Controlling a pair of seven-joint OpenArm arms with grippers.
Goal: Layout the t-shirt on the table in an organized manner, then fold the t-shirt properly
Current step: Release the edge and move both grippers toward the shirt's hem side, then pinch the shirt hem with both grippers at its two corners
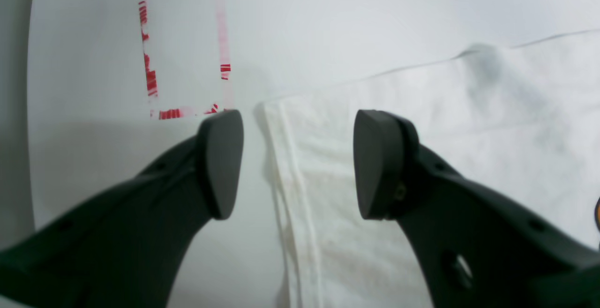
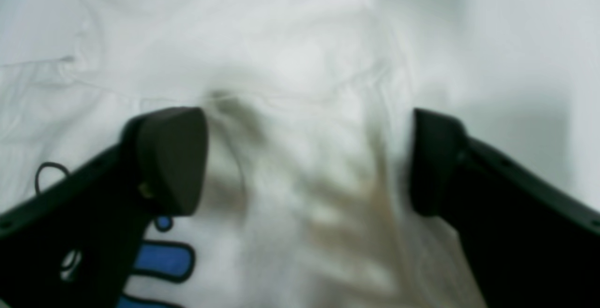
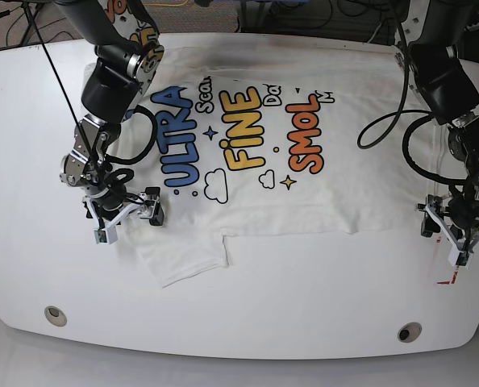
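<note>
1. Base view shows the t-shirt (image 3: 256,161) lying print-up and spread on the white tabletop (image 3: 304,306), one sleeve (image 3: 183,258) pointing toward the near edge.
2. Left end effector (image 1: 298,162) is released, straddling the shirt's hem edge (beside the red-white tape (image 1: 150,64)).
3. Right end effector (image 2: 309,162) is spread wide over rumpled cloth, grasping nothing.
</note>
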